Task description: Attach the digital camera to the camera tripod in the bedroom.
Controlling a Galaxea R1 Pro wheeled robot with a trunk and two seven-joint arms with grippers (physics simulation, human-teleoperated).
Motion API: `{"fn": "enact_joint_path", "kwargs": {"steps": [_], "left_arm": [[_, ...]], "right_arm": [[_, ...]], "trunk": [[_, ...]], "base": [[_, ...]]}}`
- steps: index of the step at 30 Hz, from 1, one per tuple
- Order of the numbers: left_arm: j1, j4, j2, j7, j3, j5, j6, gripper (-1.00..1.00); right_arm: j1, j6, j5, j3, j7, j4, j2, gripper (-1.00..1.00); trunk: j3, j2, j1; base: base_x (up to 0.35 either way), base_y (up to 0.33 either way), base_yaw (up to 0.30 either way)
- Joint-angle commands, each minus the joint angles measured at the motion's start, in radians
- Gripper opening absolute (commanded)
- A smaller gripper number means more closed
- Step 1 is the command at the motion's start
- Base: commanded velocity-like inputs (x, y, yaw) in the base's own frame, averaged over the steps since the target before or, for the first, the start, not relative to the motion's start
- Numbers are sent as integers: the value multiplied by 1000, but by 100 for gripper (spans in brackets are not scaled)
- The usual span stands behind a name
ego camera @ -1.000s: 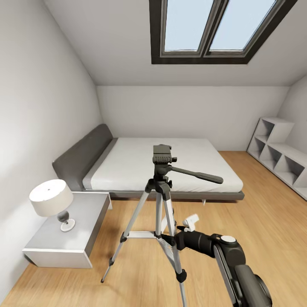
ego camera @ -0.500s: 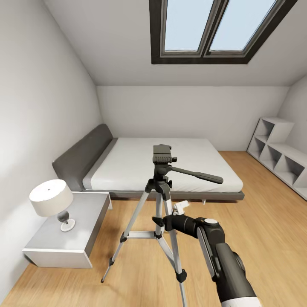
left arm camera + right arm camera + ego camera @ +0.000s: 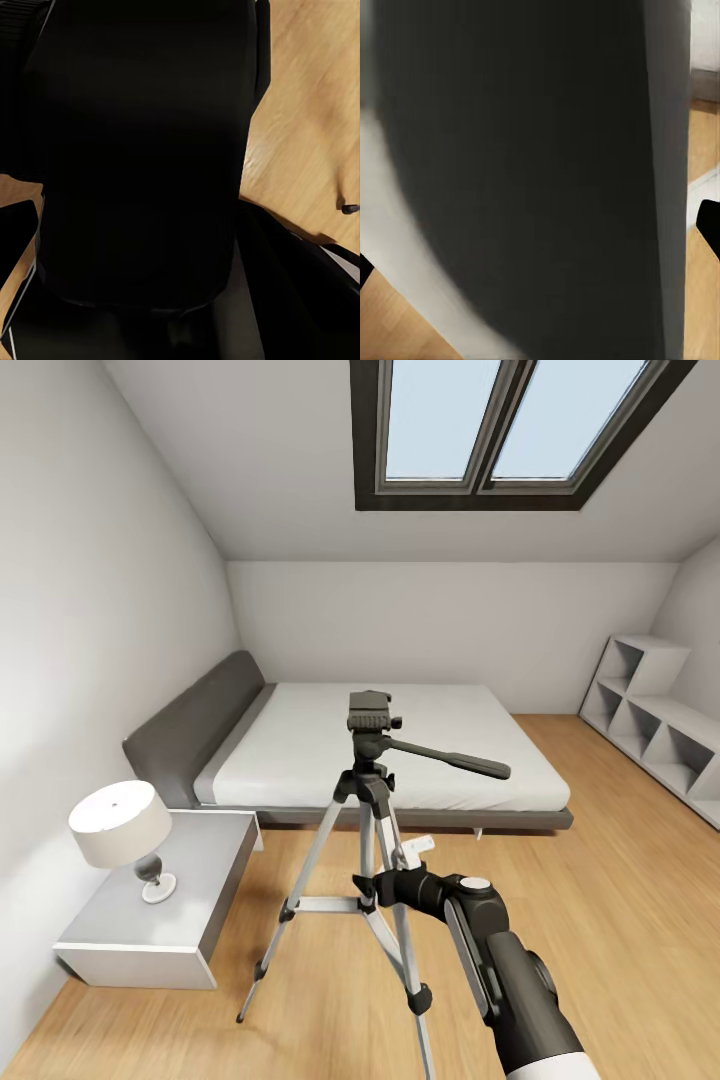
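Tall silver-legged camera tripod with black head and long pan handle stands on light wood floor, near side of the grey-headboard white bed. Right gripper sits against the tripod's near leg; can't tell whether it's clamped or apart. White-shaded lamp on grey nightstand, left.

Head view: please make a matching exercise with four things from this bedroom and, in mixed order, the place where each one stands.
Things:
1. camera tripod
2. table lamp
3. cube shelves
4. double skylight

Places:
A. in the sloped ceiling
B. on the wood floor, in front of the bed
C. along the right wall
D. on the grey nightstand

Pairs: 1-B, 2-D, 3-C, 4-A
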Motion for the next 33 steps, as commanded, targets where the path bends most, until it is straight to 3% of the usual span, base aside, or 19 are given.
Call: {"fn": "enact_joint_path", "kwargs": {"steps": [1, 14, 21, 26, 33], "left_arm": [[-1, 1, 0, -4, -8, 9, -2, -100], [-1, 1, 0, -4, -8, 11, -2, -100], [-1, 0, 0, -4, -7, 12, -2, -100], [-1, 0, 0, -4, -7, 10, -1, -100], [-1, 0, 0, -4, -7, 13, -2, -100]], "right_arm": [[-1, 0, 10, -1, 7, -2, 1, 100], [-1, -10, 11, -4, 11, -3, -11, 100], [-1, -4, 11, -2, 15, -50, -17, 100], [-1, 5, 10, -1, 17, -77, -37, 100], [-1, 10, 9, 0, 19, -82, -44, 100]], "trunk": [[-1, -1, 0], [-1, -1, 0], [-1, -1, 0], [-1, -1, 0], [-1, -1, 0]], "base": [[0, 0, 0], [0, 0, 0], [0, 0, 0], [0, 0, 0], [0, 0, 0]]}}
